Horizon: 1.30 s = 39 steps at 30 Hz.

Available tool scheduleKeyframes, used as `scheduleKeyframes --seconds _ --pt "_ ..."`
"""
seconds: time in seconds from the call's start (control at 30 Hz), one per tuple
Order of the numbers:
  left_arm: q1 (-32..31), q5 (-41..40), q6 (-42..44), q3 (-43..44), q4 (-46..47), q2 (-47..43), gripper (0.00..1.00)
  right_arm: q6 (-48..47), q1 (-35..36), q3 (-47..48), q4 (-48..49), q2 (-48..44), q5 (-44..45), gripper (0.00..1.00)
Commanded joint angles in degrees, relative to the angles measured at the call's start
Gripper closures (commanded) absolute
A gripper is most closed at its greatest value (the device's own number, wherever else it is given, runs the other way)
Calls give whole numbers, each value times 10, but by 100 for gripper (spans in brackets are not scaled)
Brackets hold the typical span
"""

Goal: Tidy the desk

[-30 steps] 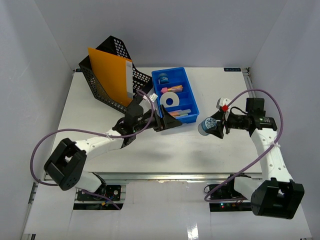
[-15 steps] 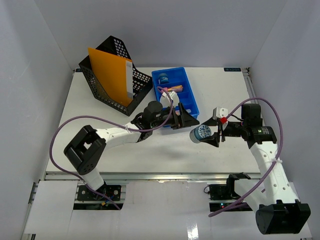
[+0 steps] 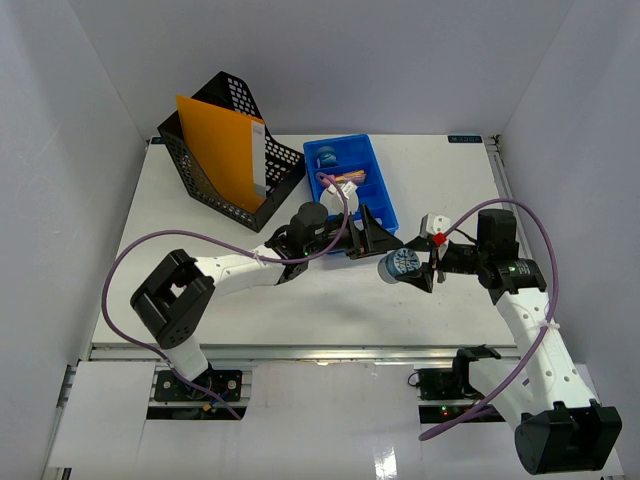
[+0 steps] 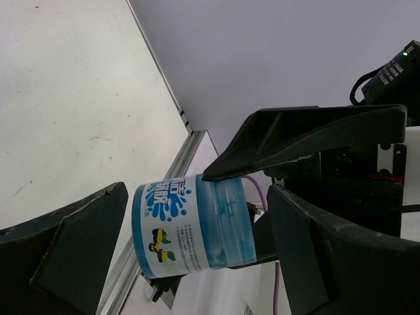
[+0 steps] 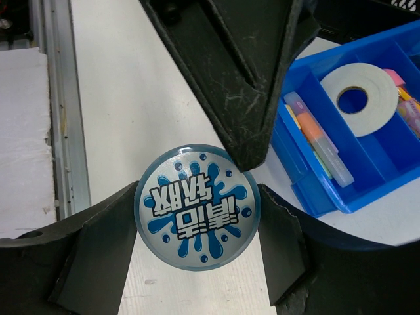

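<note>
My right hand point(image 5: 197, 223) grips the small blue plastic jar with a splash-print lid point(image 5: 198, 197). My left hand point(image 4: 197, 193), spread open, brackets it. This looks like a handover, so next my left hand should close squarely on the jar.

The worktop point(image 3: 200, 200) is a large, flat, white rectangle lying level, its long sides running left to right. In the top view it narrows toward the far edge, where its 2 far corners meet the pale walls. A metal rail point(image 3: 330, 352) runs along the whole near edge. Its surface is matte and smooth; the left wrist view shows a few faint dark specks on it point(image 4: 65, 98). In the right wrist view the same white surface point(image 5: 118, 98) borders the grooved rail point(image 5: 59, 98).
</note>
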Motion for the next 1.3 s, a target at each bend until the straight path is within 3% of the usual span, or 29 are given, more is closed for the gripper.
scheduleKeyframes --seconds 0.0,0.6,0.9,1.1,1.17,1.27 --pt "-3 9 -18 15 21 -23 2 39 4 5 82 -13 14 92" --pt "-4 30 7 45 -76 -25 2 76 14 15 148 -3 49 92" --pt "-3 54 -3 63 -79 -10 25 78 34 -3 159 -7 60 91" --pt "-3 67 -10 59 -61 -8 54 78 37 -16 162 -10 68 60" --pt "-2 65 -1 55 -62 -15 74 85 37 -19 165 -12 69 35" --pt "0 58 17 50 -71 -26 88 90 37 -17 159 -15 74 2"
